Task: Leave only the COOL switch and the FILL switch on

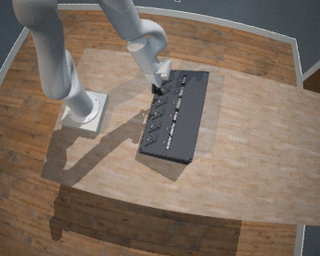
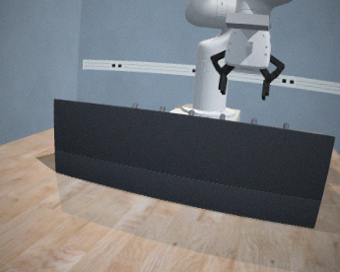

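Console (image 1: 185,118) sits angled mid-table (image 1: 267,153), switch row (image 1: 157,118) facing the arm's base. Tool (image 2: 244,84) hangs fingers spread wide, holding nothing, above the row's far end, probably lining up a flick. Labels are too small to read from here.

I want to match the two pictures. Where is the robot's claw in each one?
Top view: the claw is just above the middle, over the far end of the dark switch box.
Exterior view: the claw is at the upper right, open, above the box's back wall.
Shared landmark: the switch box.
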